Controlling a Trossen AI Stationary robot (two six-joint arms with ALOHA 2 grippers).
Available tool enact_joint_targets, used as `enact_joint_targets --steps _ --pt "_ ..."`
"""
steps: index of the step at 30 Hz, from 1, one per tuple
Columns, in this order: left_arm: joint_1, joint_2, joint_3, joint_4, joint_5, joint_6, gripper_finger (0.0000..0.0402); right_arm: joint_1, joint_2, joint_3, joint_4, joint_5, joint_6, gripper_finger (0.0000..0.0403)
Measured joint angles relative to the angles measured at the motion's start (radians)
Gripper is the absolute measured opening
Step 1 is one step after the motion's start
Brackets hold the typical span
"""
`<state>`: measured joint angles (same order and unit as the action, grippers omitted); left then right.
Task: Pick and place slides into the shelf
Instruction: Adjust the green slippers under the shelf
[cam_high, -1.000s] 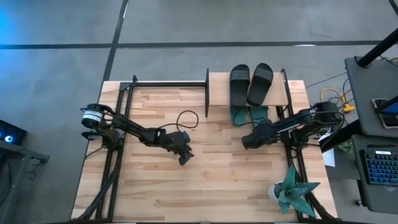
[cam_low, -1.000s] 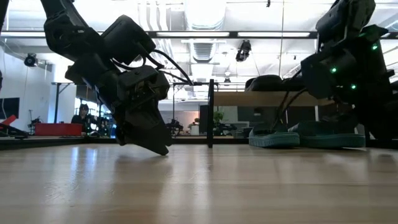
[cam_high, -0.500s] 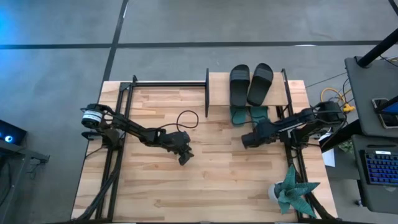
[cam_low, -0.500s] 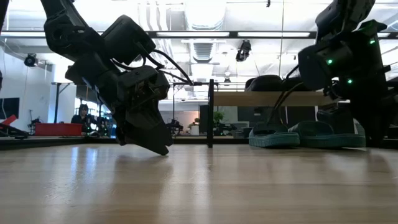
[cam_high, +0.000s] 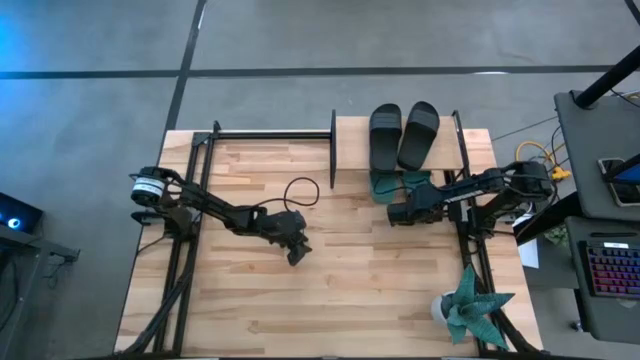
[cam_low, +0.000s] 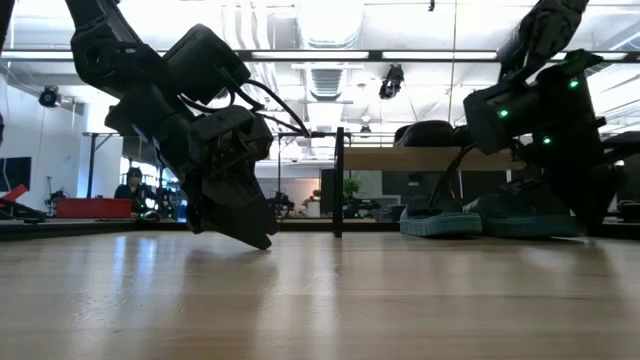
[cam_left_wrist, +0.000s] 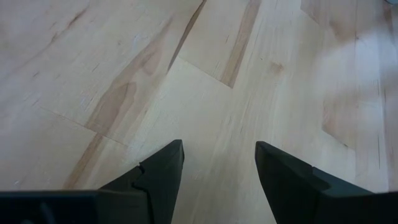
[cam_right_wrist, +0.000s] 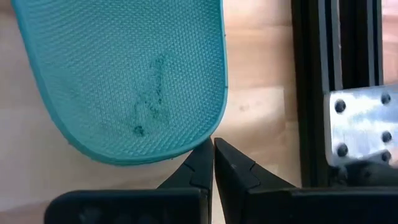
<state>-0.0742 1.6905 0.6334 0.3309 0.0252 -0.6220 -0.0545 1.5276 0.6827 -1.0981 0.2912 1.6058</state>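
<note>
Compared with a second earlier, the right claw had shifted up the bench toward the shelf, so that it sat just off the heel of the teal slides under the plywood board. In the right wrist view its fingers were pressed together with nothing between them, their tips right at the rounded heel edge of one teal slide; whether they touched it could not be told. The black slides lay side by side on the shelf's top board, as before. The left claw had not moved: it stayed tilted down near the bench's middle, fingers about half open and empty over bare wood.
</note>
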Motion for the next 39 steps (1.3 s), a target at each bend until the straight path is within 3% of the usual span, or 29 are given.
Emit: enact_joint_targets --steps 14,39 --pt "0.000 0.000 0.000 0.000 0.000 0.000 0.0191 -0.104 0.000 -0.001 0.062 0.094 -0.097 0.0009" --pt "0.000 0.000 0.000 0.000 0.000 -0.001 0.0191 -0.074 0.037 0.002 0.199 0.200 -0.194 0.0008"
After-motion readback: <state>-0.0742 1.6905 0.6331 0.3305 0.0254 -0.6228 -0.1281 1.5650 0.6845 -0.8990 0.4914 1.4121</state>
